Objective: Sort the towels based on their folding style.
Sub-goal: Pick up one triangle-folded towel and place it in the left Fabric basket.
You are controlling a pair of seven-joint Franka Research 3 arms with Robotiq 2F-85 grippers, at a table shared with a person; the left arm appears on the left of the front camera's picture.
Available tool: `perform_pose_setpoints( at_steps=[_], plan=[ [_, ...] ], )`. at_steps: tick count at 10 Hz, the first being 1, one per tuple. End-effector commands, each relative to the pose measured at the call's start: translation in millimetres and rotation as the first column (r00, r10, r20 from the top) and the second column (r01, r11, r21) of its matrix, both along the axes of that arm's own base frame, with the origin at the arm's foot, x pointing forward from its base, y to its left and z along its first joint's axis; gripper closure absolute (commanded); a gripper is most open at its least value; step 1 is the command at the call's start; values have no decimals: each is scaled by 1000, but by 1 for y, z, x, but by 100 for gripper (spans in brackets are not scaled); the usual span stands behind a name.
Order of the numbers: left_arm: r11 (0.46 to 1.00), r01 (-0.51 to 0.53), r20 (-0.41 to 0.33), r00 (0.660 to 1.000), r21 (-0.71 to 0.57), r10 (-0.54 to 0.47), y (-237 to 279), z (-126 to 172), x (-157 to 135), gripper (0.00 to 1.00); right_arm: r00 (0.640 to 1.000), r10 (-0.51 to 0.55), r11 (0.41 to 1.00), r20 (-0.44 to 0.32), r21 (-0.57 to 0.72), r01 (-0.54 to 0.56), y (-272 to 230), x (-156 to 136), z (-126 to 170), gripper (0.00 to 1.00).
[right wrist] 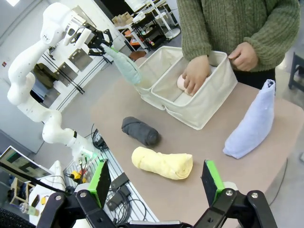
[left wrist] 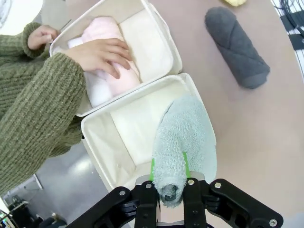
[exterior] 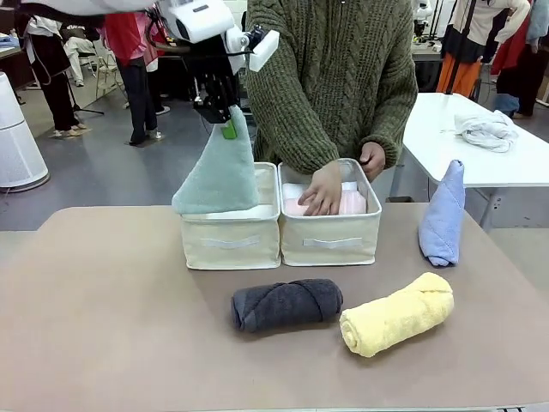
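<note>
Left end effector (left wrist: 170, 190) clamps teal cone towel (exterior: 219, 176) by its tip above left bin (exterior: 230, 245); right end effector (right wrist: 156, 183) open.

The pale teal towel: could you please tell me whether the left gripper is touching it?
Touching. The left wrist view shows the left gripper shut on the pale teal towel, green pads pressed against its narrow tip.

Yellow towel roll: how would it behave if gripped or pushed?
The yellow roll is thick terry, so it probably squashes when gripped and sags if lifted by one end. Lying on its side on the table, it may roll when nudged.
</note>
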State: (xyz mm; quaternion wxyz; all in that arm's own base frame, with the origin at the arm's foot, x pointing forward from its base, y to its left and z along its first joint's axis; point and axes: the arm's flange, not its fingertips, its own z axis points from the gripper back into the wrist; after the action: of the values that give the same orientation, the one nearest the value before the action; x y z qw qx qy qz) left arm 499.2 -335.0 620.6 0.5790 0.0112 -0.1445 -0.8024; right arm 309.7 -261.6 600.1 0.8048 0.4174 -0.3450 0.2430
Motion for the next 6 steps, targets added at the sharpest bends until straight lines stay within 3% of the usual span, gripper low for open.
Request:
perform_pose_setpoints(
  at_steps=[1,6],
  plan=[
    [995,-62,-8,998,-74,61,-9,-6,7,83,1000,8,1000,22,16,-9,-1,1,0,0],
    [995,-87,-34,996,-45,86,-20,-39,23,83,1000,8,1000,22,16,-9,-1,1,0,0]
  ],
)
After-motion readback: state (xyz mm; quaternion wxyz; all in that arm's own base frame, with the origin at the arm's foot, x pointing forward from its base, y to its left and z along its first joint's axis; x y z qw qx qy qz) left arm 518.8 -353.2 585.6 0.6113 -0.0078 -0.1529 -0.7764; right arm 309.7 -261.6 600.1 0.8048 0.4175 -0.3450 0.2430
